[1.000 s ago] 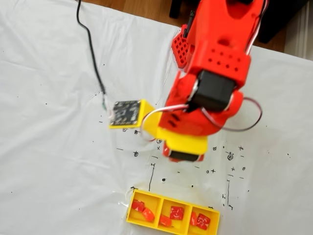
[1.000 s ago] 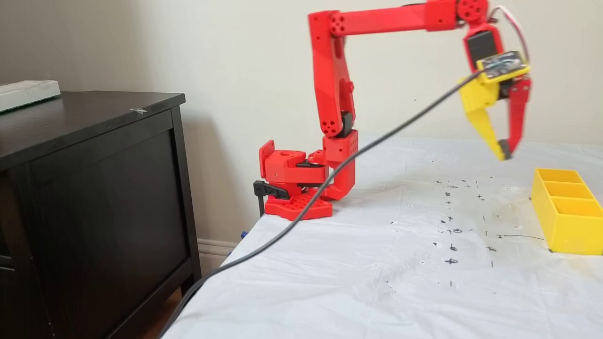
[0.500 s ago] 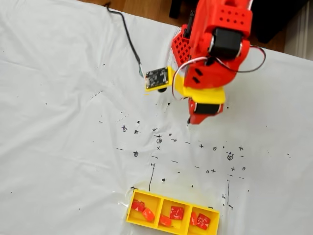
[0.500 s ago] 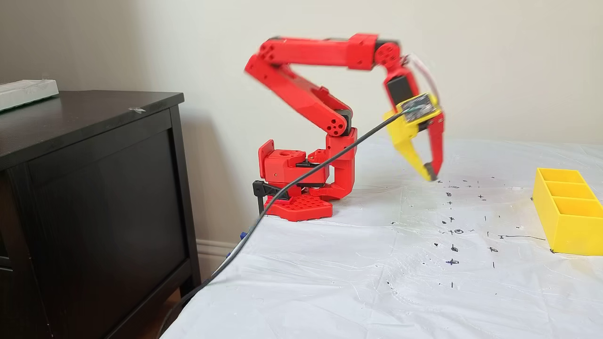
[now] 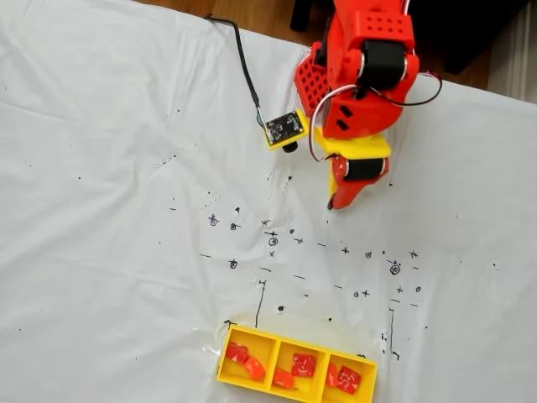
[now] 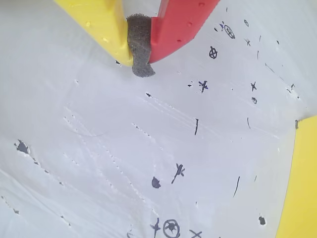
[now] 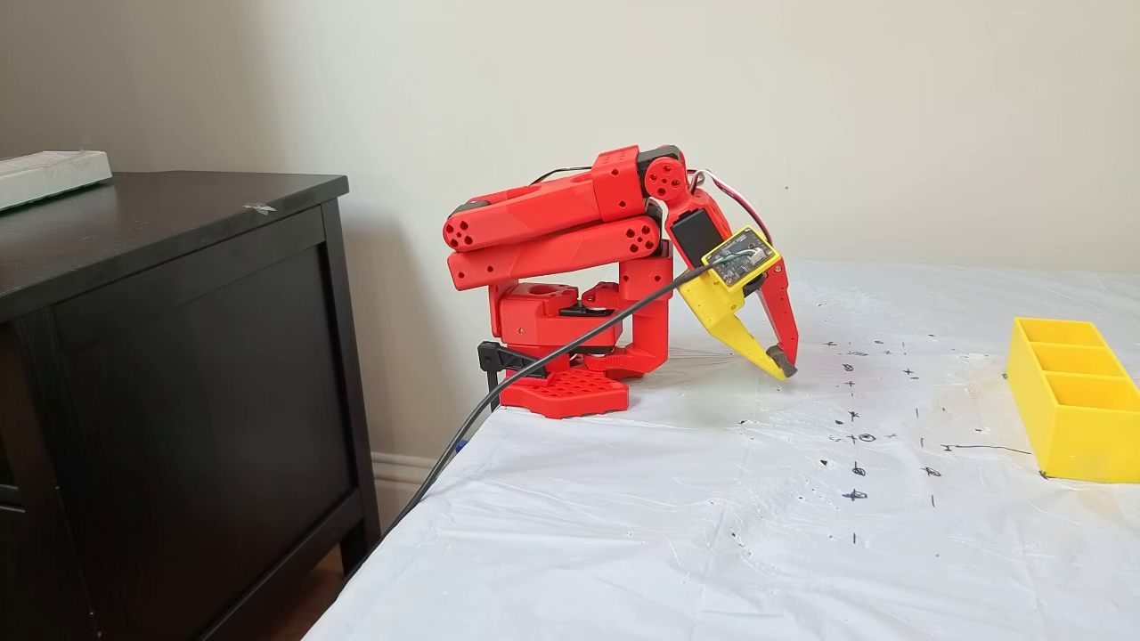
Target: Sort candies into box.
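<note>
Pincer [image 6: 140,59] closed empty, well apart from box [image 5: 295,390] near cloth edge.

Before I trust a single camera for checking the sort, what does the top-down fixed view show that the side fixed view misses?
Only the top-down fixed view sees into the box: six candies, two per compartment. Only the side fixed view shows the dark cabinet, the arm folded over its base and the pincer tip low, near the sheet. Both show the pincer shut and empty, the marked white sheet and the yellow box.
</note>
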